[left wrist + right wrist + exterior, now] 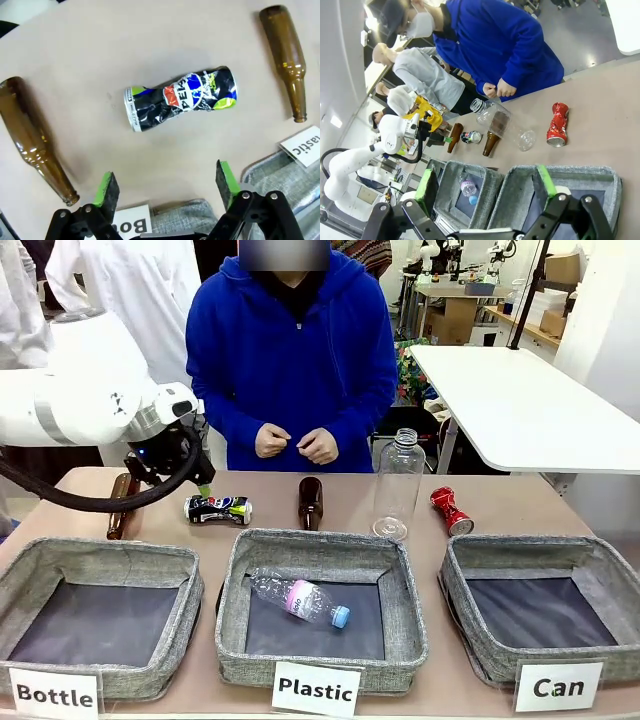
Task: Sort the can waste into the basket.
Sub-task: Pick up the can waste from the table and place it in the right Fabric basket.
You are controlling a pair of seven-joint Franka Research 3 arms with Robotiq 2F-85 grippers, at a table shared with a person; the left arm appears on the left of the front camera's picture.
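A crushed dark blue-black can (217, 509) lies on its side on the table, behind the gap between two bins. My left gripper (195, 483) hovers just above and left of it. In the left wrist view the can (181, 98) lies ahead of my left gripper (166, 184), whose green-padded fingers stand wide open and empty. The red crushed can (451, 510) lies at the right, behind the grey basket (530, 544) signed "Can". My right gripper (485, 186) is held nearly level, open and empty, out of the front view, with the red can (557, 125) beyond it.
A bin signed "Plastic" (320, 540) holds a clear plastic bottle (300, 600); a bin signed "Bottle" (100, 550) stands left. Two brown bottles (122, 505) (311, 502) lie on the table. A clear bottle (398, 485) stands neck-up. A person in blue (290, 350) stands at the far side.
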